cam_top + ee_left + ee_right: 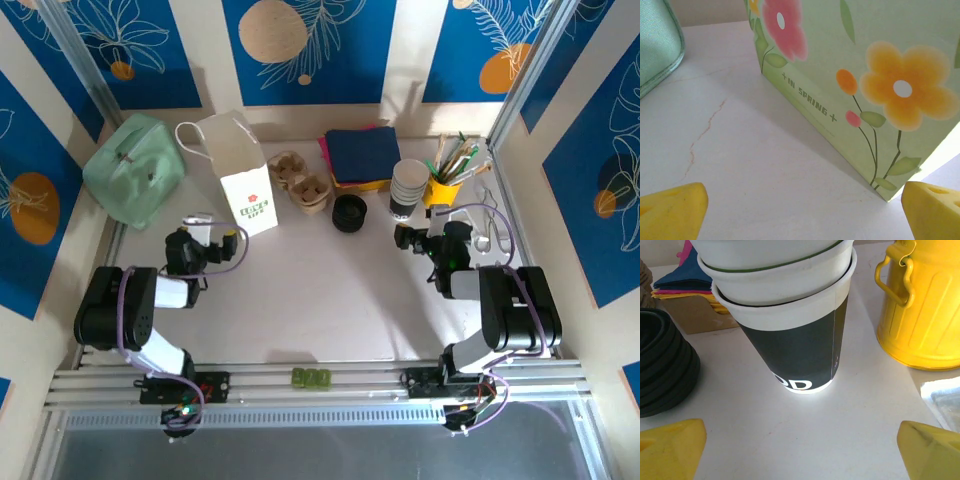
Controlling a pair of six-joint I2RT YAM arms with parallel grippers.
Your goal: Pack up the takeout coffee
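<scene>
Pale bench [320,290]: left pincer [805,212] and right pincer [800,445] released wide, empty; stacked takeout coffee [790,335] at right's twelve o'clock; yellow tin [443,193] holds utensils [456,160].

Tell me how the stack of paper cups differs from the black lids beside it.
The cup stack stands tall; the black lids form a low pile. The cup stack is white above with a dark lower part; the black lids are dark all over. Both are round stacks on the table.
</scene>
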